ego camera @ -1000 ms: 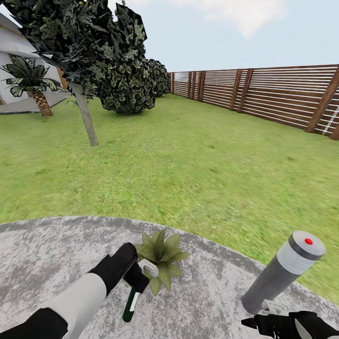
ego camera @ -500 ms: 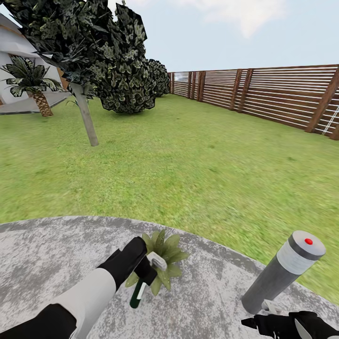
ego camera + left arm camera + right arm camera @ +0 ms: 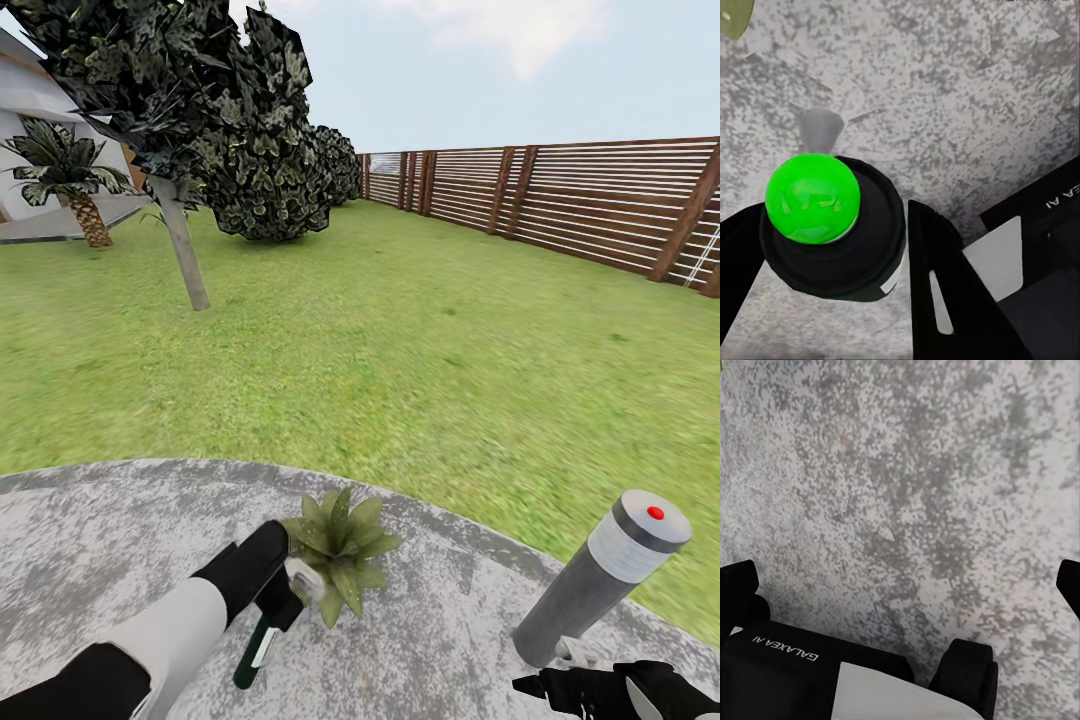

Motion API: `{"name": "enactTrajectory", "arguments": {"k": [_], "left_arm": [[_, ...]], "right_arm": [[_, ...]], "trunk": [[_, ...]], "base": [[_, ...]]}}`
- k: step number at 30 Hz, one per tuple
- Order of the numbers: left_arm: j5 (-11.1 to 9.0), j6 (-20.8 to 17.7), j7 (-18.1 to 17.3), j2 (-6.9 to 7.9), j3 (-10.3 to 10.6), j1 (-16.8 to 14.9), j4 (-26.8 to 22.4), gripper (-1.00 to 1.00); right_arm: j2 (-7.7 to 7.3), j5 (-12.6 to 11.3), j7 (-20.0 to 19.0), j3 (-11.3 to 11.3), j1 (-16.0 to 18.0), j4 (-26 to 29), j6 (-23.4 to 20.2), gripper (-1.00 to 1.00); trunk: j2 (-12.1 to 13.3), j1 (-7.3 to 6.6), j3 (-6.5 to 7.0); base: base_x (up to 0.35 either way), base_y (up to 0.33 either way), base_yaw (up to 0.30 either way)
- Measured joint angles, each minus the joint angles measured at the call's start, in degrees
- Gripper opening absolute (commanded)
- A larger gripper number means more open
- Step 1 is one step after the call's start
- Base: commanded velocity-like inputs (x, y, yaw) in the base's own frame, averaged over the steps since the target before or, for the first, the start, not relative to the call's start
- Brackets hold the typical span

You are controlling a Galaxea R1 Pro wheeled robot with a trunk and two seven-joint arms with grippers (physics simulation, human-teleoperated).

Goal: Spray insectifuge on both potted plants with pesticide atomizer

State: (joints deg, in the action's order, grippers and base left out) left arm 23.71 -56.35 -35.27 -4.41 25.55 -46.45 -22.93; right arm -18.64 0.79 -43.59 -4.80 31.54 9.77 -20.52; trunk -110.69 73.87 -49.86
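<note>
Lawn, trees and fence beyond patio (image 3: 90, 540) edge.

Grey paved patio (image 3: 100, 540) bordering lawn (image 3: 400, 350); on patio: potted plant (image 3: 340, 545), grey bollard lamp (image 3: 600, 580).

My head camera looks forward and down from above, over the grey patio (image 3: 90, 540) to the lawn (image 3: 420, 350) and the far fence (image 3: 600, 205). My left wrist camera sits very close, looking straight down along its fingers (image 3: 945, 300) at the pesticide atomizer (image 3: 825, 225) and the paving. My right wrist camera also faces down, close to the paving (image 3: 915, 487). All three views share the patio surface.
</note>
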Motion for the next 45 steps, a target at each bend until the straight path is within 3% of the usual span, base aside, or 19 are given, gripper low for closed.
{"name": "enactTrajectory", "arguments": {"k": [9, 13, 21, 45], "left_arm": [[-0.22, -0.08, -0.13, -0.47, -0.42, -0.05, -4.59, -1.00], [-0.30, -0.16, -0.27, -1.58, -0.27, -0.05, -7.66, -1.00], [-0.28, -0.06, -0.29, -0.58, -0.08, 0.38, -6.72, -1.00], [-0.20, 0.08, -0.12, -0.56, -0.08, 0.40, -5.06, -1.00]], "right_arm": [[0.00, 0.00, 0.00, 0.00, 0.00, 0.00, 0.00, 1.00], [0.00, 0.00, 0.00, 0.03, 0.00, 0.00, 0.00, 1.00], [0.00, 0.00, -0.09, 0.01, -0.01, 0.01, 0.00, 1.00], [0.00, 0.00, 0.02, 0.00, 0.00, 0.00, 0.00, 1.00]], "trunk": [[0.00, 0.00, 0.00], [0.00, 0.00, 0.00], [0.00, 0.00, 0.00], [0.00, 0.00, -1.27]], "base": [[0.000, 0.000, 0.000], [0.000, 0.000, 0.000], [0.000, 0.000, -0.161], [0.000, 0.000, -0.006]]}}
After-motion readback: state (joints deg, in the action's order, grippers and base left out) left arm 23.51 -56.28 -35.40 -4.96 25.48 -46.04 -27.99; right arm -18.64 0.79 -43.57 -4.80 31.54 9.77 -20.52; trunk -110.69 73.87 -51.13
